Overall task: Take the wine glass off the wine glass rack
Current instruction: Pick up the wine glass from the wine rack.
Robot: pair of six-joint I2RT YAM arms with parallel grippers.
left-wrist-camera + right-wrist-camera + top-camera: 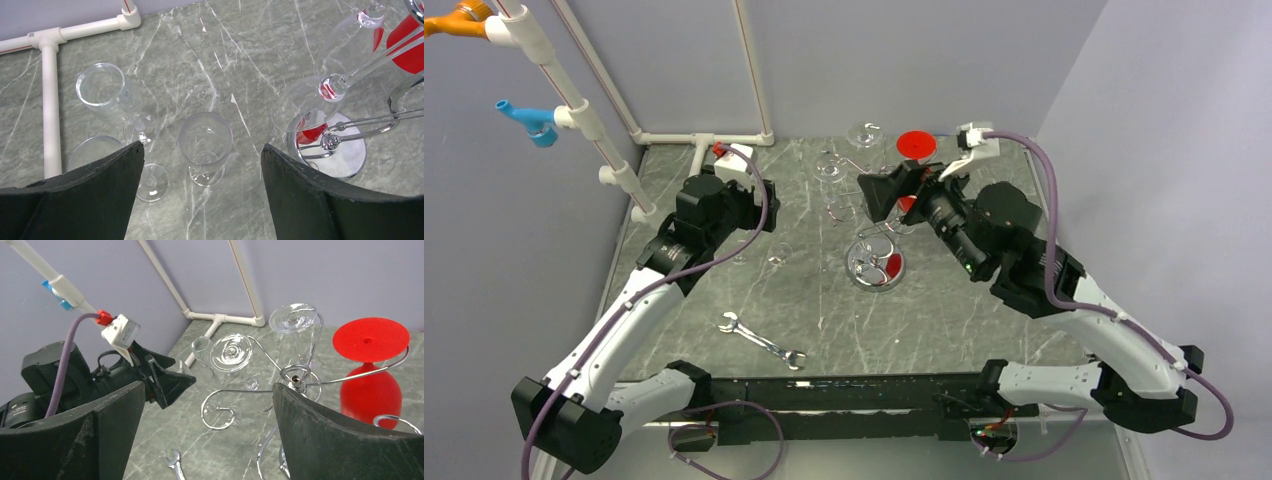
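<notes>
Right pincer (pixel 208 386) hangs wide open and empty just beside the wine glass rack (pixel 296 383), on the right arm's side of it and higher than the curled wire arms. Seen from its wrist, the rack's central post shows behind the tip of the right-hand finger. I cannot tell whether either finger touches the wire.

The rack stands on the grey marbled desk (pixel 984 300), on its round shiny base. A red wine glass (pixel 370 392) hangs upside down from the wire arm on the right arm's side of the rack, foot up and bowl down, close by the right pincer. A clear wine glass (pixel 292 317) hangs the same way on the far side of the rack. A second clear wine glass (pixel 233 352) hangs from an arm on the far side toward the left arm.

Left pincer (pixel 202 146) is on the left arm's side of the rack, apart from it, its fingers spread just as wide with nothing gripped. Below it an upright clear glass (pixel 205 142) stands on the desk. Another standing glass (pixel 112 97) is farther from the rack, near the white pipe frame (pixel 47 100). A silver wrench (pixel 762 340) lies flat on the near side of the rack, toward the left arm.
</notes>
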